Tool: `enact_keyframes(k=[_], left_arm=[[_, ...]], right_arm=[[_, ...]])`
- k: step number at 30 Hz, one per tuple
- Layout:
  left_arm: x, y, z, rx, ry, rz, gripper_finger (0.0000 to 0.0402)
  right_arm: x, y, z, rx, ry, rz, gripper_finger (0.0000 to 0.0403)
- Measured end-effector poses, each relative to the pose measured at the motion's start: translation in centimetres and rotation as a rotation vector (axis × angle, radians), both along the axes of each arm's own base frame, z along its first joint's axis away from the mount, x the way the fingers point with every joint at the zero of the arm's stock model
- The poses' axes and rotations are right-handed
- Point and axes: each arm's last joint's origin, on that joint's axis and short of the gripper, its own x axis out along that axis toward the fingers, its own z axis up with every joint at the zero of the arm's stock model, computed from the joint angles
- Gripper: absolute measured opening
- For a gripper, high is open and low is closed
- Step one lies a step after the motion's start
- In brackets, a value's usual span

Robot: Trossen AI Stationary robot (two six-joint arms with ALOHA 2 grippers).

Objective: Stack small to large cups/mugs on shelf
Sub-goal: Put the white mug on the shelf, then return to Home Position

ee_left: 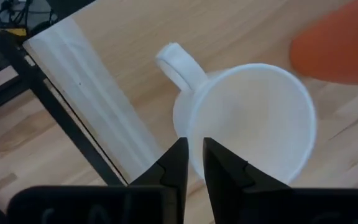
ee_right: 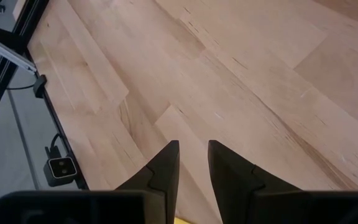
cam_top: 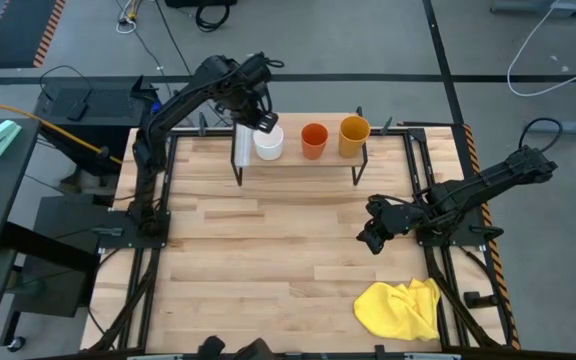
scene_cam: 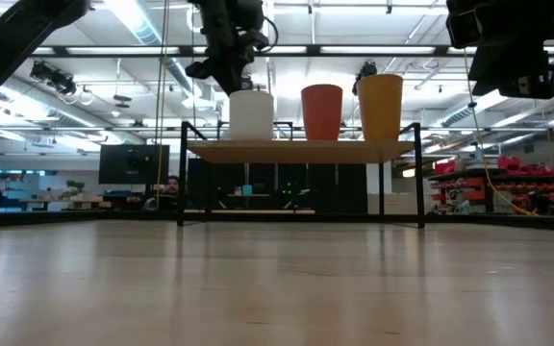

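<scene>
white mug (cam_top: 268, 142) is standing on the shelf (cam_top: 298, 163) just under the left gripper (cam_top: 264, 121), whose fingers are narrowly parted, holding nothing. beyond it the orange-red cup (cam_top: 314, 140) and yellow-orange cup (cam_top: 354, 136) are sitting in line; little seems left.

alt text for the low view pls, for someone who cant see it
Three cups stand in a row on a low shelf: a white mug, an orange-red cup and a taller yellow-orange cup. The left gripper hangs just above the white mug.
</scene>
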Motion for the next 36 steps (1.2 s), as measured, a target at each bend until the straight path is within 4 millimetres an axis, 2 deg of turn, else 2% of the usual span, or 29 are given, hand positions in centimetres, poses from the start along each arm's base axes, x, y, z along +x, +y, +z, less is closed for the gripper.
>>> enact_keyframes(k=[4, 10, 17, 26, 31, 36], left_arm=[[-0.8, -0.6, 1.3, 0.021, -0.032, 0.002, 0.0062], [-2.2, -3.1, 4.1, 0.067, -0.100, -0.034, 0.0057], [-3.7, -7.2, 7.3, 0.144, -0.174, -0.113, 0.0051], [-6.4, -13.3, 11.0, 0.355, -0.221, -0.150, 0.0058], [-7.3, -16.6, 12.0, 0.428, -0.257, -0.153, 0.0050], [-6.9, -19.3, 12.1, 0.494, -0.262, -0.181, 0.0050]], right_arm=[[0.0, 0.0, 0.0, -0.008, -0.002, -0.002, 0.0093], [0.0, 0.0, 0.0, -0.010, -0.003, 0.001, 0.0093], [0.0, 0.0, 0.0, -0.011, -0.002, 0.002, 0.0093], [-0.2, 0.0, 0.2, 0.015, -0.006, 0.026, 0.0093], [-0.1, 0.2, 1.4, 0.021, -0.037, 0.081, 0.0093], [0.2, 0.3, 3.6, -0.004, -0.110, 0.135, 0.0093]])
